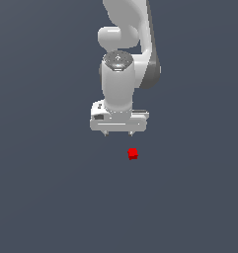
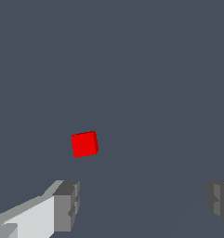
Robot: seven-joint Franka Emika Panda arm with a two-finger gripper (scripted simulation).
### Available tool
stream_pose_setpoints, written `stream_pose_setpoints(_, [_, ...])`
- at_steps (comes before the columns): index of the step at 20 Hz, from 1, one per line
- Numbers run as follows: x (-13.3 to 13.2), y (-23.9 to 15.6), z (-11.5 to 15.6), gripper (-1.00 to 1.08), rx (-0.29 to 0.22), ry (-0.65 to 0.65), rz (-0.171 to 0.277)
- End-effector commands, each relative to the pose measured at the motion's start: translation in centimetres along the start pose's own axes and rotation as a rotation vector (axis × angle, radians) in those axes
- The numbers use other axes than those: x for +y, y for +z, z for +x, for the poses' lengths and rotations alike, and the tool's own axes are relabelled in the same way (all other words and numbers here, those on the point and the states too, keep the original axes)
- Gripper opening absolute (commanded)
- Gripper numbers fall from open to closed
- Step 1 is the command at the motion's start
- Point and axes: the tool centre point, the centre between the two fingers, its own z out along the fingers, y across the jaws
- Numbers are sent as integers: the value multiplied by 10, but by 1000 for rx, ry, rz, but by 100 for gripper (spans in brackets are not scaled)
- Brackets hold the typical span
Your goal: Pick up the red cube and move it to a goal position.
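Note:
The red cube [image 1: 133, 154] is a tiny bright red block lying on the plain dark grey floor, just below and a little toward the exterior view's right of my gripper [image 1: 118, 133]. The white gripper hangs pointing down with its two short fingers spread wide, and it holds nothing. In the wrist view the red cube [image 2: 84, 144] lies apart from the gripper [image 2: 143, 204], ahead of the fingers [image 2: 67, 204], roughly in line with the gap between them but nearer one grey fingertip. The other fingertip [image 2: 219, 200] shows at the picture's edge.
The white arm [image 1: 125, 44] rises behind the gripper toward the top of the exterior view. The dark grey floor [image 1: 51, 197] surrounds the cube on all sides.

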Motion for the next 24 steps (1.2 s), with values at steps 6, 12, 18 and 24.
stream_pose_setpoints(6, [-4, 9, 0, 100, -2, -9, 0])
stream_pose_setpoints(12, [-19, 44, 0, 100, -7, -43, 1])
stream_pose_setpoints(18, [-42, 98, -1, 100, -16, -97, 1])
stream_pose_setpoints(24, [-60, 142, -2, 100, -23, -141, 1])
